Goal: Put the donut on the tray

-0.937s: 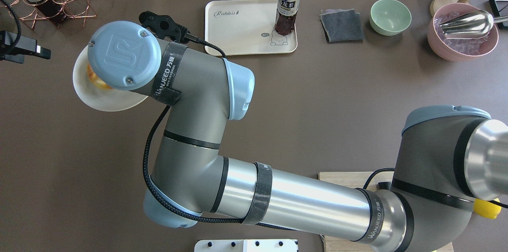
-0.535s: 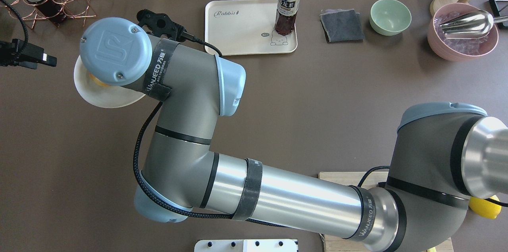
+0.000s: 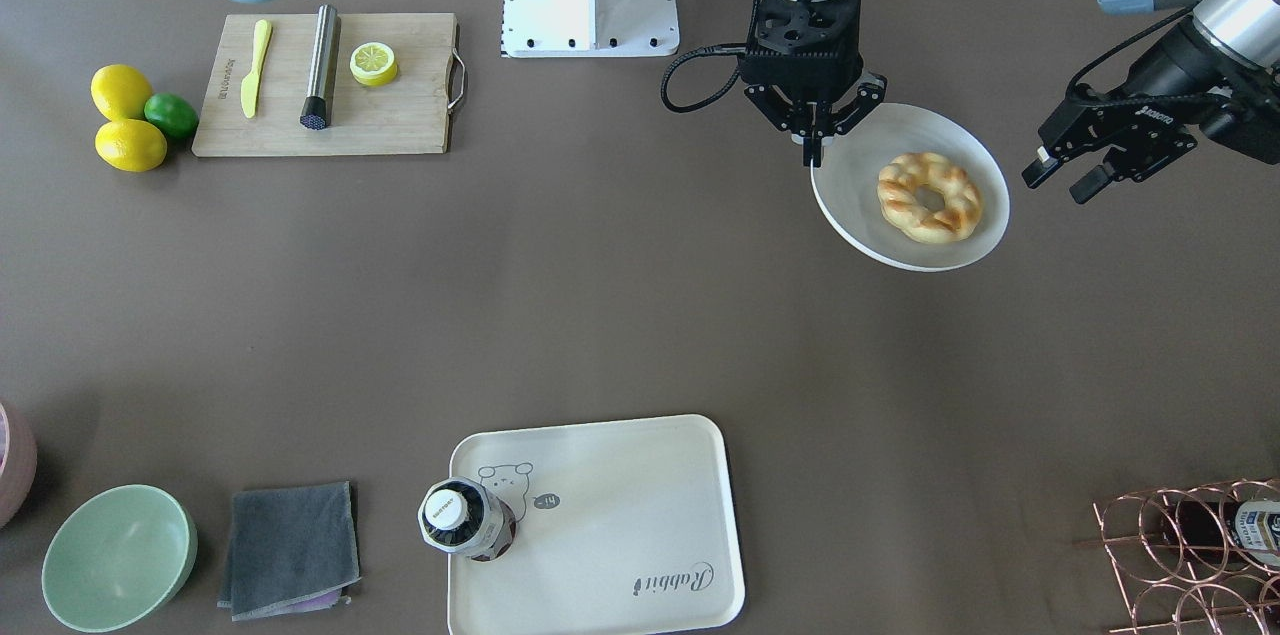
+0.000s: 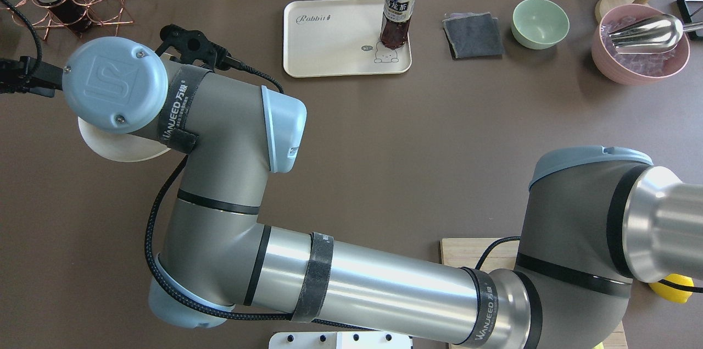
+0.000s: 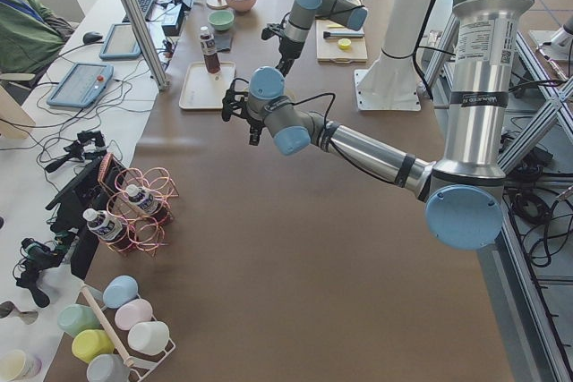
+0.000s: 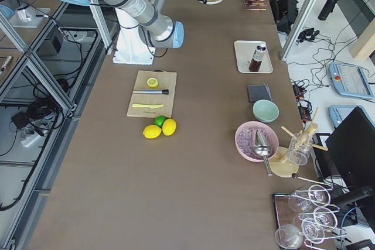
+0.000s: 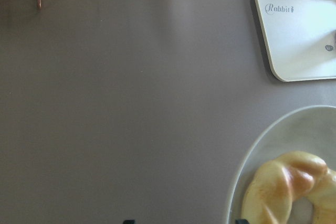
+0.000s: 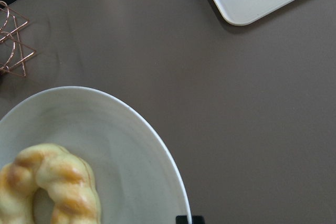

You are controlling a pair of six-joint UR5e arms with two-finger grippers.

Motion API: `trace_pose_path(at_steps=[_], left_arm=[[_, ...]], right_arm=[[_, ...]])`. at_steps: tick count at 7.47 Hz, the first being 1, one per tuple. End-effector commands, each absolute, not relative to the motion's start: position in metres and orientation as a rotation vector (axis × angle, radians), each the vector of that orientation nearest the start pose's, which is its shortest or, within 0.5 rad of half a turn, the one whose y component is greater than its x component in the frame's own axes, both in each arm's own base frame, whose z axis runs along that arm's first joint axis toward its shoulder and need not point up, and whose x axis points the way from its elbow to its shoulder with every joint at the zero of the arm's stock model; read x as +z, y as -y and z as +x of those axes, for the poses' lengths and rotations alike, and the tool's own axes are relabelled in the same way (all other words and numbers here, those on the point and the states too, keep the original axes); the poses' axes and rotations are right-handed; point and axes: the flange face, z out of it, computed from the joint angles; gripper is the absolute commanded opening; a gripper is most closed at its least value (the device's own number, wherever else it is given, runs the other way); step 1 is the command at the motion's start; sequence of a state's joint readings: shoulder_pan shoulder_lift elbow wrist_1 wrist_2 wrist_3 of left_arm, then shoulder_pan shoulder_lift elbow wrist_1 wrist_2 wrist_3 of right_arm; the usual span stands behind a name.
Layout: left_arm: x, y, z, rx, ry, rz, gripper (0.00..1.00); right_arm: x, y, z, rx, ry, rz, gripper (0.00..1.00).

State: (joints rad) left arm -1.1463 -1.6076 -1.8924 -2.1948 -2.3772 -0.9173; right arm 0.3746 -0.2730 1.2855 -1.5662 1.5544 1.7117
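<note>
Golden-brown and braided, the donut point(image 3: 900, 205) lies flat in a round off-white plate point(image 3: 860, 165). We see part of its ring in both wrist views as well. The right gripper point(image 3: 814, 145) has reached across to the robot's left half of the brown table point(image 3: 600, 295). Its jaws are clenched on the plate's rim, on the side nearest the robot's base. The plate is held well clear of the table.

The left gripper point(image 3: 1062, 177) hovers just beside the plate on the opposite side. Its jaws are released and spread, and it touches neither plate nor donut.

We find the cream-white tray point(image 3: 640, 505) at the table's far edge from the robot, well apart from the plate. A dark drink bottle point(image 3: 460, 518) stands upright on the tray's corner by the bear drawing. A grey cloth point(image 3: 290, 545) lies beside the tray, with a green bowl point(image 3: 118, 555) beyond the cloth. A copper wire rack point(image 3: 1190, 555) sits at the table's corner on the robot's left.
</note>
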Motion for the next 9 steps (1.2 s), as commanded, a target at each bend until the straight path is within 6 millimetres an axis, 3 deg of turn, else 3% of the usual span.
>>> trace_pose_path(at_steps=[1, 2, 6, 9], left_arm=[[0.4025, 0.4750, 0.1486, -0.028, -1.157, 0.259, 0.70], [0.4016, 0.4737, 0.1513, -0.022, -1.160, 0.258, 0.64], [0.4017, 0.4708, 0.1583, -0.004, -1.166, 0.256, 0.60], [0.4017, 0.4708, 0.1583, -0.004, -1.166, 0.256, 0.38]], right_arm=[[-0.0976, 0.3979, -0.6593, 0.488, 1.018, 0.124, 0.00], [-0.1012, 0.3977, -0.6589, 0.488, 1.021, 0.124, 0.00], [-0.1012, 0.3988, -0.6583, 0.489, 1.021, 0.125, 0.00], [-0.1020, 0.4028, -0.6559, 0.494, 1.022, 0.128, 0.00]])
